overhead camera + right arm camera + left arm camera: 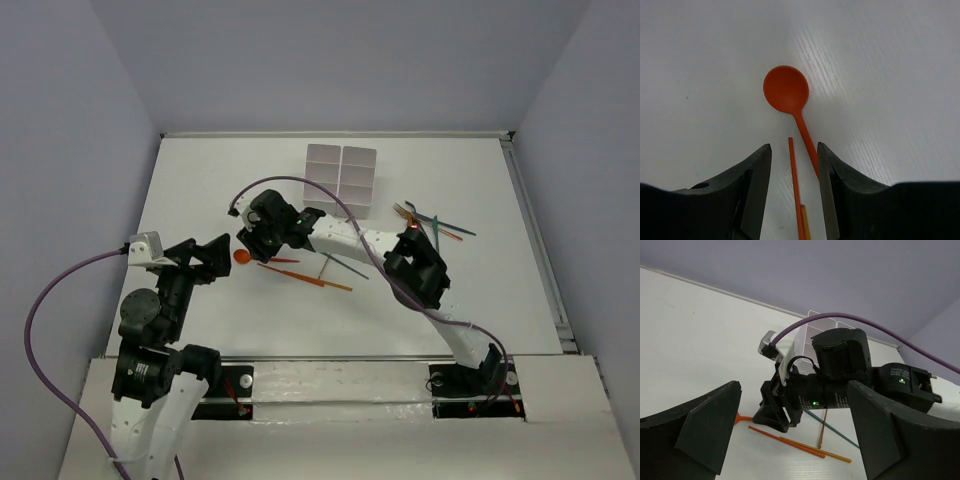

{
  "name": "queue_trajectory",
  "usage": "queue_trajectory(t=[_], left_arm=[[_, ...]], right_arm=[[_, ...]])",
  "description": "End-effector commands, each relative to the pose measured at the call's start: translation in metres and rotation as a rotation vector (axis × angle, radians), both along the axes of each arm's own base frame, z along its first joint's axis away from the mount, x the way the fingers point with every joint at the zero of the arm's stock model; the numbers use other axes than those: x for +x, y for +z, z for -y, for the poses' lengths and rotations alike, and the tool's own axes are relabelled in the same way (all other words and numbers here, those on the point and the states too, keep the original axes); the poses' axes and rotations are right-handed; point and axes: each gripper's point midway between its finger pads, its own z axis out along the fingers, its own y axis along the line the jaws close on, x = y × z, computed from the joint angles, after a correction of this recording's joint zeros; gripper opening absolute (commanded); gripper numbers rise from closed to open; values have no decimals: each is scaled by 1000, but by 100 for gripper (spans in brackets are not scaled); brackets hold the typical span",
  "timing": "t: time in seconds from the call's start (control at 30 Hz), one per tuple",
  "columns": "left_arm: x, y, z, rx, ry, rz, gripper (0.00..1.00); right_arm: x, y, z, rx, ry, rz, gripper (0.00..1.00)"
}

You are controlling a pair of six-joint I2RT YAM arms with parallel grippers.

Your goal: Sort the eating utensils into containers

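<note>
An orange spoon (241,256) lies on the white table, bowl to the left. In the right wrist view its bowl (786,89) is just ahead of my right gripper (793,147), which is open. Its handle and a thin orange stick (794,175) run between the fingers; the handle lies against the right finger. My right gripper (252,240) hangs low over the spoon. My left gripper (220,256) is open and empty, just left of it. Orange sticks (785,440), a brown stick (823,430) and a teal stick (835,430) lie near. The white many-compartment box (342,178) stands at the back.
More teal, brown and orange utensils (430,220) lie in a loose pile right of the box. A purple cable (300,185) arcs over the right arm; another loops off the left arm (60,285). The right arm's body (840,375) fills the left wrist view.
</note>
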Motion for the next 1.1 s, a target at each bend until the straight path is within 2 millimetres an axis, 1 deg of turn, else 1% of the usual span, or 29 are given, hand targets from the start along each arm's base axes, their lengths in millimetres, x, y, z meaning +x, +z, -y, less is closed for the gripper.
queue_trajectory(t=[0.0,0.03,0.1,0.13,0.17,0.23,0.27,0.37,0.53,0.7,0.73,0.8,0.83,0.9,0.93,0.97,1.0,1.07], left_arm=[[-3,22,-5,-22,21,65,99],[-3,21,-4,-21,20,64,99],[-3,21,-5,-21,21,64,99],[-3,21,-5,-20,21,64,99],[-3,22,-4,-21,20,65,99],[-3,22,-5,-22,21,65,99],[-3,22,-5,-22,21,65,99],[-3,22,-6,-27,30,64,99],[-4,22,-6,-27,27,66,99],[-3,21,-6,-27,27,64,99],[-3,21,-6,-28,27,64,99],[-3,22,-6,-31,31,65,99],[-4,22,-7,-29,31,66,99],[-3,22,-6,-31,31,65,99],[-4,22,-7,-29,33,66,99],[-4,22,-7,-31,33,65,99],[-4,22,-7,-31,34,65,99],[-4,22,-7,-33,36,65,99]], right_arm=[[11,11,-11,-13,13,69,47],[12,0,-11,-31,11,61,47],[13,-5,-12,-40,11,61,47],[15,-4,-13,-40,10,67,47],[16,-11,-14,-51,8,65,47],[18,-15,-14,-61,7,65,47],[19,-22,-14,-70,6,62,47],[22,-32,-13,-92,-2,68,47],[27,-44,-14,-110,-9,76,46],[33,-57,-16,-122,-14,94,39],[34,-58,-16,-124,-14,100,33],[36,-61,-16,-132,-12,108,28],[37,-64,-15,-139,-12,116,22],[39,-65,-14,-147,-12,132,17],[42,-65,-12,-148,-12,153,11],[43,-65,-12,-145,-11,165,7],[48,-62,-10,-152,-28,194,7],[55,-53,-12,-123,-50,236,7]])
